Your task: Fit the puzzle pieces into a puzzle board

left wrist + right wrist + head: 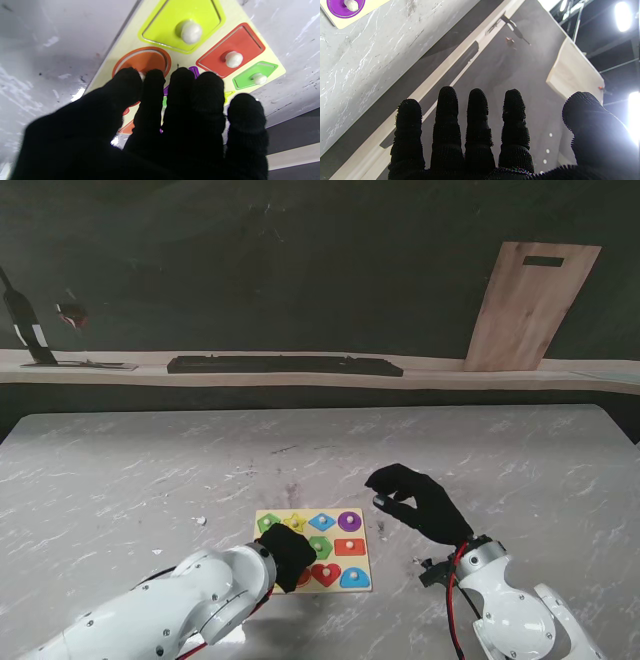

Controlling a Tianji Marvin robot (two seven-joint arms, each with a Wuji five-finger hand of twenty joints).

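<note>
The left hand lies palm down on the near-left part of the board, its black-gloved fingers held close together over the pieces; whether it grips one cannot be told, since the fingers hide what is under them. In the left wrist view an orange round piece sits just past the fingertips, with a yellow piece, a red piece and a green piece beyond, each seated in its slot with a white knob. The board rests flat on the marble desk, close to the near edge and about midway across. On its far row the stand view shows green, yellow, blue and purple pieces, the purple circle at the right end. To the right of the board the right hand hovers above the desk, fingers half curled toward the thumb, holding nothing. Against the back wall leans a wooden plank.
</note>
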